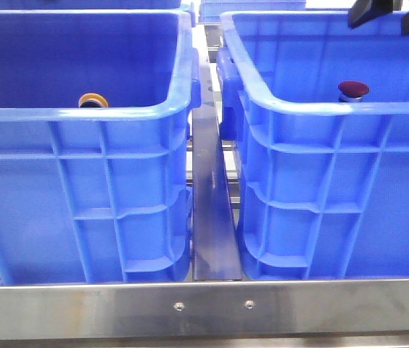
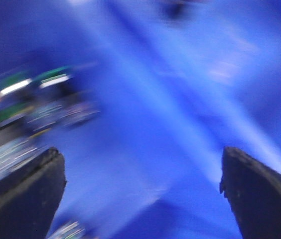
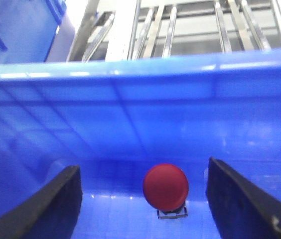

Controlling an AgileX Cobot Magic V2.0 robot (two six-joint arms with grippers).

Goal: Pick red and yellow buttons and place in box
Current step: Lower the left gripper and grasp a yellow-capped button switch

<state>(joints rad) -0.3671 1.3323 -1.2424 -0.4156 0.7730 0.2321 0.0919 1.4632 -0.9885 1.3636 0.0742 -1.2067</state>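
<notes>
Pincer of the right arm (image 3: 140,199) hangs wide open and empty over the dark-red domed push button (image 3: 165,186), which stands cap-up on its short grey stem on the floor of the right-hand deep blue ribbed plastic crate (image 1: 335,116), centred between the two black fingers. The left arm's pincer (image 2: 140,194) is likewise spread wide with nothing between its fingers, over a blue surface; motion blur hides what lies beneath it, beyond a smear of green and white at one side. Nearest the front camera runs the steel rail of the worktop (image 1: 204,308), then the two crates' gridded walls. Beyond the left-hand blue crate (image 1: 81,116) rim, the yellow-orange capped button (image 1: 93,100) shows only partly. Both buttons look light, hard and smooth; the glossy dome would likely slip, so a grip across the cap's edge or the stem seems safest. Both stems are mostly hidden behind the rims from the front.
</notes>
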